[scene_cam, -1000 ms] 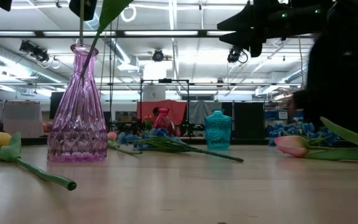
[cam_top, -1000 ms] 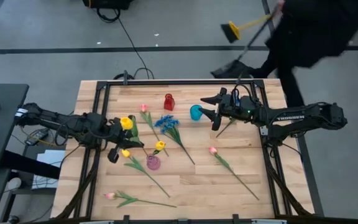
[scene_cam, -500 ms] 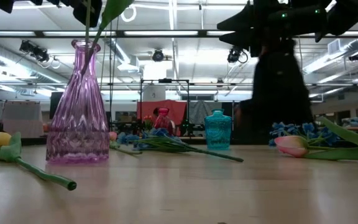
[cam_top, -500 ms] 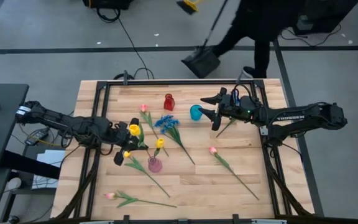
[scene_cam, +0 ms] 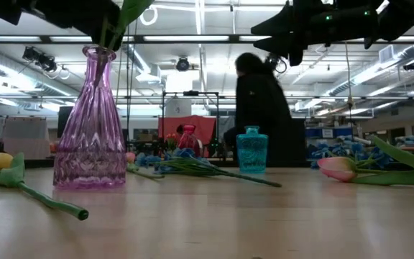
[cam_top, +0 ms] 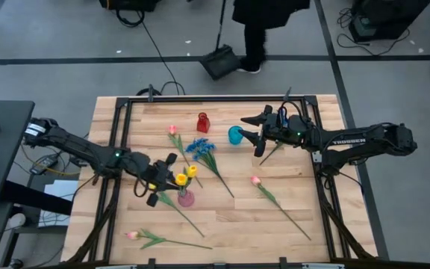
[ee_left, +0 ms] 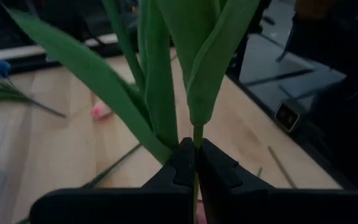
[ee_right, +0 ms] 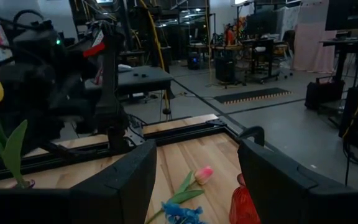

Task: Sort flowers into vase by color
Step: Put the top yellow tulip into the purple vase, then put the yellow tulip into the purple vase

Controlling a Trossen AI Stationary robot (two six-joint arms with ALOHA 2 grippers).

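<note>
From above, I have the left gripper (cam_top: pixel 157 181) clamped on a yellow tulip (cam_top: pixel 181 178) right over the pink vase (cam_top: pixel 186 197), while the right gripper (cam_top: pixel 251 137) waits with fingers apart beside the teal vase (cam_top: pixel 234 134); other flowers lie scattered on the table (cam_top: pixel 304 179). At table level, the green stem (scene_cam: pixel 104 39) enters the pink vase's mouth. My left wrist camera shows the fingers pinched on the stem below its leaves. The right wrist camera shows spread fingers holding nothing.

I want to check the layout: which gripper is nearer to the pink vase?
Left. The left gripper, shut on a yellow tulip, is beside the pink vase. The right gripper waits far off by the blue vase.
</note>
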